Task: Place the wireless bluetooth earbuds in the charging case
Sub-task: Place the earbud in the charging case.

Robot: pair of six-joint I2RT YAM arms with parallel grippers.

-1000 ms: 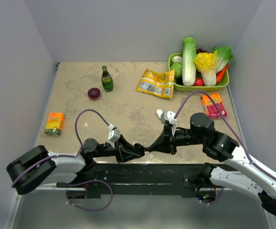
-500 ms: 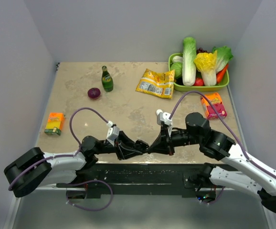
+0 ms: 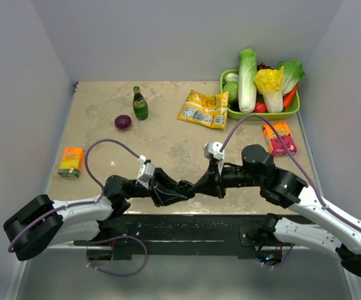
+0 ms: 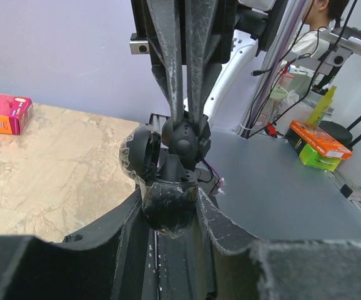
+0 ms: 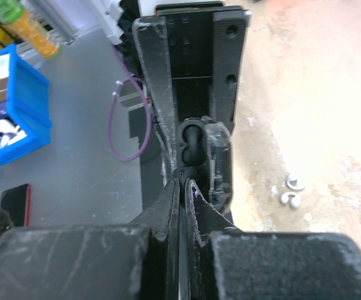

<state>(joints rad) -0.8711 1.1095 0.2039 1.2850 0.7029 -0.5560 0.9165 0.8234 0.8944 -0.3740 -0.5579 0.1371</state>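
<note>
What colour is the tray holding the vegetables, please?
Lime green tray; top external view shows it best.

A green bottle (image 3: 140,104) stands on the tan bench (image 3: 99,100), with a purple onion (image 3: 123,122) near it. An orange box (image 3: 72,162) sits by the left edge. A yellow snack bag (image 3: 203,109) lies beside a green basket (image 3: 262,115) of vegetables: a long cabbage (image 3: 248,72), a carrot (image 3: 290,97). A pink box (image 3: 279,137) lies just in front.

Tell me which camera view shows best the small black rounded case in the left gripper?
The left wrist view: the small black rounded case sits centred in the left gripper, lid apparently open. The right wrist view shows it end-on, just past the right gripper. The top view shows only a dark spot where both grippers meet.
</note>
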